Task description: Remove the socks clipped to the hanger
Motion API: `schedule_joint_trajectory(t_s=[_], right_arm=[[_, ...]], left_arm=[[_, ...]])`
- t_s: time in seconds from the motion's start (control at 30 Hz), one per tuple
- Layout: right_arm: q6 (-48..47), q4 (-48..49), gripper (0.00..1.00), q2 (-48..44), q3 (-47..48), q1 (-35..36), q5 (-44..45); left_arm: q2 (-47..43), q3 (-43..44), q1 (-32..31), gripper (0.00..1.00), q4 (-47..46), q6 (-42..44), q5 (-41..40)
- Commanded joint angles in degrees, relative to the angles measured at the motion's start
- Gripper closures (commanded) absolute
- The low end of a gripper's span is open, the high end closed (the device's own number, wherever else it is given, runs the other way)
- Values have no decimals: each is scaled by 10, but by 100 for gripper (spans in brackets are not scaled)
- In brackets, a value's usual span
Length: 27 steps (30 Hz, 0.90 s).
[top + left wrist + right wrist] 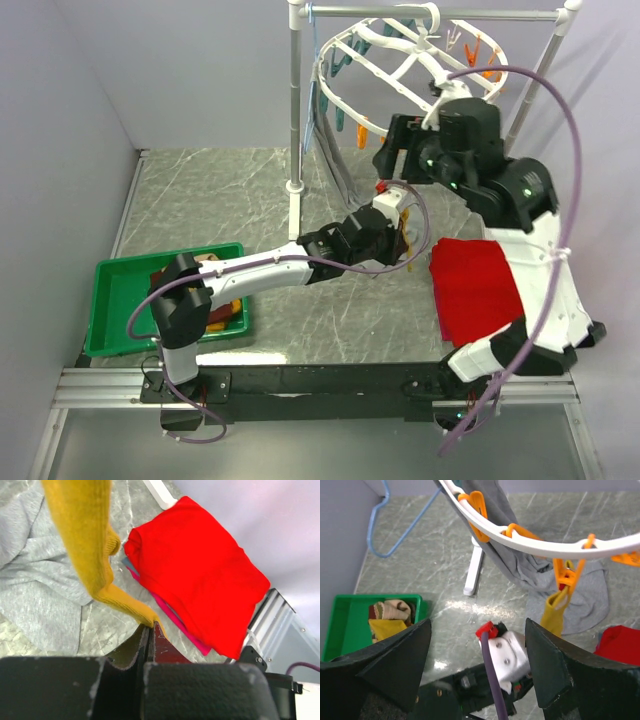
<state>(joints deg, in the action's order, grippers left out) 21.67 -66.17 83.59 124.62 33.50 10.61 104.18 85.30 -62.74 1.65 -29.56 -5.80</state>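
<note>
A mustard sock [554,613] hangs limp from an orange clip [566,575] on the white ring hanger [520,535]. My left gripper [151,625] is shut on that sock's [90,555] lower end, the fabric pinched between both jaws. In the top view the left gripper [403,222] sits just below the hanger [400,70]. My right gripper [390,150] is up beside the ring's lower rim. Its jaws [477,625] stand wide open with nothing between them, above the left wrist and left of the clipped sock.
A green tray [120,268] at the near left holds several socks [390,612]. A red cloth [480,285] lies folded under the right arm. A grey tank top [520,565] hangs from the rail onto the table. A blue wire hanger [380,525] and the white rack post [295,100] stand behind.
</note>
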Motion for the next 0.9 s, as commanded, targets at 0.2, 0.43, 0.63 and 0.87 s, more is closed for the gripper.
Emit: schedule_joint_trajectory(t_s=[0.2,0.43,0.63,0.87], right_arm=[[-32,-5,19,-48,-27,-3,118],[-24,18,23,-37,-59,-68,78],[-20,61,28,-26,-89,-71,67],[-14,104,36,-7,-119,-72,106]], left_arm=[[-55,-18,-5,99,-11,-25,31],[-54,-11,-8,99,-9,-31,33],[-46,1,-13,99,-8,-38,43],[-50,6,-19,99,-9,-47,53]])
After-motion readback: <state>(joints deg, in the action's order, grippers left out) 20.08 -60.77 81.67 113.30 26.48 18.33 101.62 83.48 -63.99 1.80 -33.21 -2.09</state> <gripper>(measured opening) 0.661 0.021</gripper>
